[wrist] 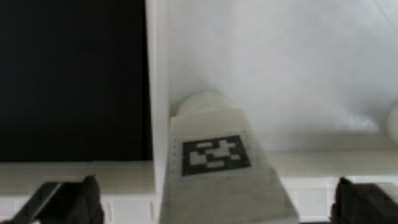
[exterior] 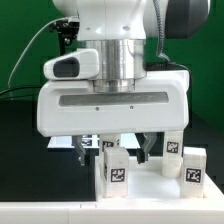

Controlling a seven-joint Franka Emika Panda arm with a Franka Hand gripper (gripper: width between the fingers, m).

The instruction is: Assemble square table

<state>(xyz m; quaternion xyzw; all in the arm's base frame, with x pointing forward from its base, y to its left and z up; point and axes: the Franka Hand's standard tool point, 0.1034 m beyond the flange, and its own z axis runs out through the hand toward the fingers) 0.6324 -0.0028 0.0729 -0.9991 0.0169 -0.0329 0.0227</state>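
The white square tabletop (exterior: 150, 188) lies flat at the front of the exterior view. A white leg (exterior: 116, 172) with a black-and-white tag stands upright on its near corner. A second tagged leg (exterior: 192, 168) stands at the exterior view's right, and a third (exterior: 172, 148) stands behind it. My gripper (exterior: 116, 150) hangs straight over the first leg, open. In the wrist view the leg (wrist: 219, 150) rises between my two dark fingertips (wrist: 68, 202), which stand wide apart on either side without touching it. The tabletop (wrist: 320, 90) shows pale behind the leg.
The black table surface (wrist: 71, 80) lies beside the tabletop's edge. A green backdrop (exterior: 20, 40) stands behind the arm. The large white robot hand (exterior: 112, 105) hides the middle of the scene in the exterior view.
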